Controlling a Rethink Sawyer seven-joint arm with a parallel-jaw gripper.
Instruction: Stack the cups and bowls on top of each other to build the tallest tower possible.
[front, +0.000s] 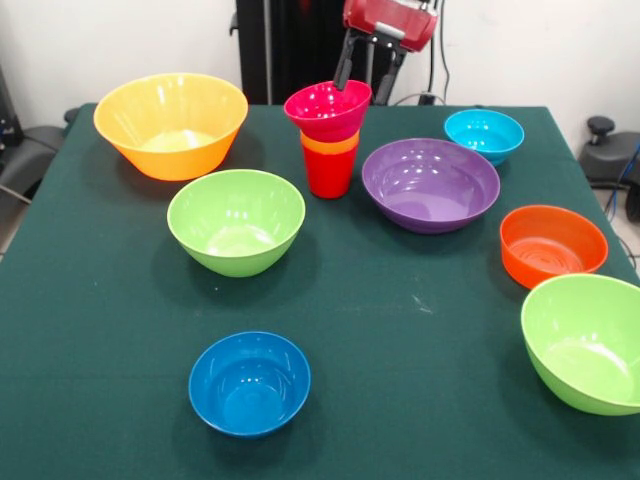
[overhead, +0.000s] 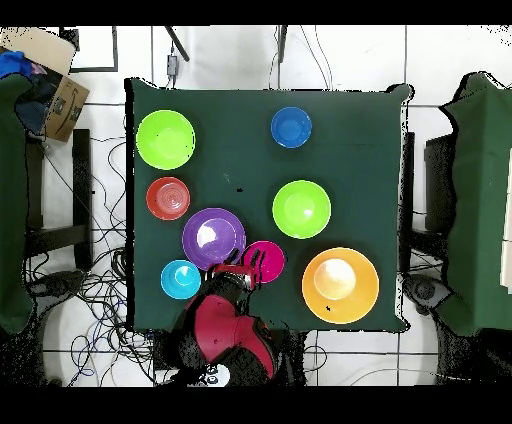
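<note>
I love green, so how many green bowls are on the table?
2. One lime green bowl sits beside the tower, in front of the yellow-orange bowl. The other lime green bowl is at the table's edge, just past the orange bowl. None seems hidden.

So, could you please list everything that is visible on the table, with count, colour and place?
Tower: one; red cup at base, orange cup in it, pink bowl on top; far middle.
Yellow-orange bowl: one, large; far left in front view.
Green bowls: two; one mid-left, one near right edge.
Purple bowl: one; right of tower.
Light blue bowl: one; far right.
Orange bowl: one; right side.
Dark blue bowl: one; near middle.
Table: one; dark green cloth.
Pincer: one; red arm, fingers straddling the pink bowl's rim.
</note>
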